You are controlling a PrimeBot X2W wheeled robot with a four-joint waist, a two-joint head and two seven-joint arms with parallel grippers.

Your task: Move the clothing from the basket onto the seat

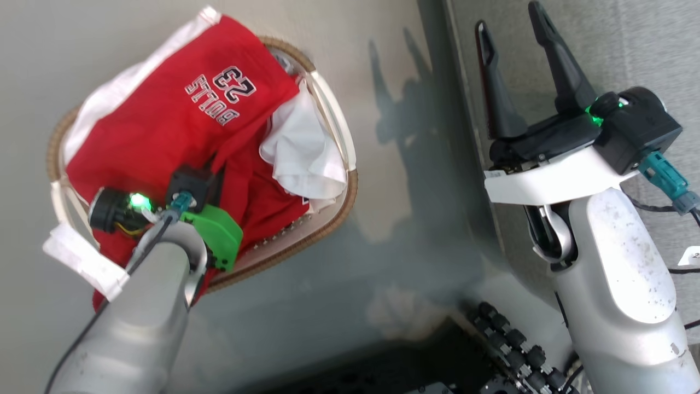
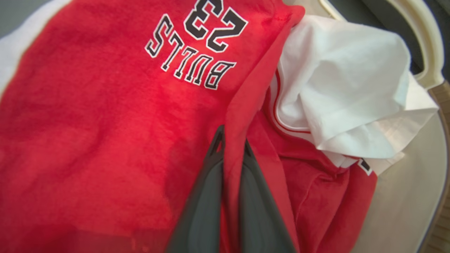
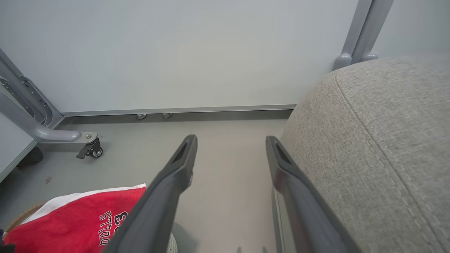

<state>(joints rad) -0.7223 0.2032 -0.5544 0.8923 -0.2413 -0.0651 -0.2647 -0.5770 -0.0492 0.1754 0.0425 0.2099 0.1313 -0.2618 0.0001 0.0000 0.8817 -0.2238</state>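
My left gripper (image 2: 232, 140) is clamped on a fold of the clothing (image 2: 88, 123), the red "BULLS 23" heap lying in the basket (image 1: 351, 194). My right gripper (image 1: 508, 22) hangs spread and empty beside the seat (image 1: 629, 44). No garment shows on the seat, so I judge 0 moved and the lift not yet made

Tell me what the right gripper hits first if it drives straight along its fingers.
Probably the foot of the pale grey wall panel, across bare grey floor; depth is unclear. The right gripper looks clear of the grey fabric sofa cushion.
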